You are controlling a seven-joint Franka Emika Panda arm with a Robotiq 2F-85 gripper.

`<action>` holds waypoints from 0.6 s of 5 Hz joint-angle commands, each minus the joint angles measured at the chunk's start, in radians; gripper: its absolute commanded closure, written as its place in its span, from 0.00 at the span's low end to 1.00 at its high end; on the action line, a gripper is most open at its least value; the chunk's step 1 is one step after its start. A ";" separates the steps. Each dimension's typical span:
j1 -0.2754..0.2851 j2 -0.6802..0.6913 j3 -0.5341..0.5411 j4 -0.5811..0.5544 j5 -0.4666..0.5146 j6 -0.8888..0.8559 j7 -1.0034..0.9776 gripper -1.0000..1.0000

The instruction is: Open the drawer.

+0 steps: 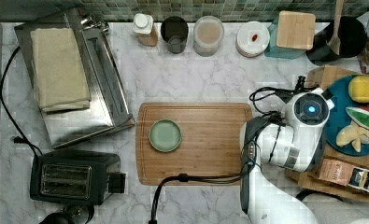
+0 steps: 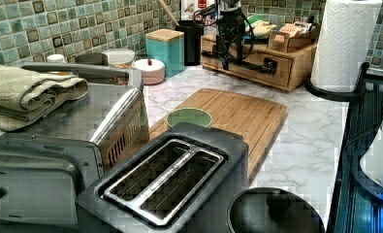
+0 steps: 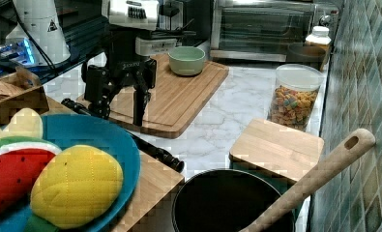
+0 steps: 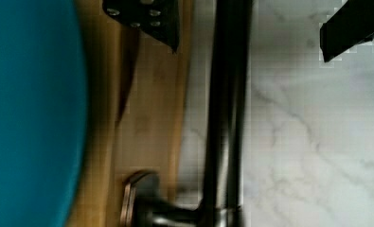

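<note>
The gripper (image 4: 251,28) is spread wide and holds nothing. One of its fingers (image 4: 146,19) hangs over the wooden top beside a teal plate (image 4: 28,113), the other over bare marble, so the long black handle (image 4: 225,118) runs between them untouched. That straddle looks deliberate: closing here would pinch the bar, and a pull away from the cabinet should then slide the drawer (image 2: 282,73) out. The drawer itself appears fully shut, its front flush with the low wooden box that carries the plate of toy fruit. In the top view this box sits at 3 o'clock from the cutting board (image 1: 210,140), under the white arm (image 1: 303,130). The board lies directly in the pull path, so travel may be limited by it. A green bowl (image 1: 165,135) rests on the board's 9 o'clock side, well apart from the handle. Everything stands on a white marble counter (image 1: 173,79). Farther off in the top view, a black toaster (image 1: 70,179) is at 8 o'clock from the board, a steel toaster oven (image 1: 102,79) with a folded towel (image 1: 58,65) at 10 o'clock, and a row of jars at 12 o'clock stands against the green tiled backsplash (image 1: 173,9).
</note>
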 commanded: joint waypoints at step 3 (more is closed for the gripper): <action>-0.066 0.087 0.055 0.075 0.157 -0.013 -0.085 0.00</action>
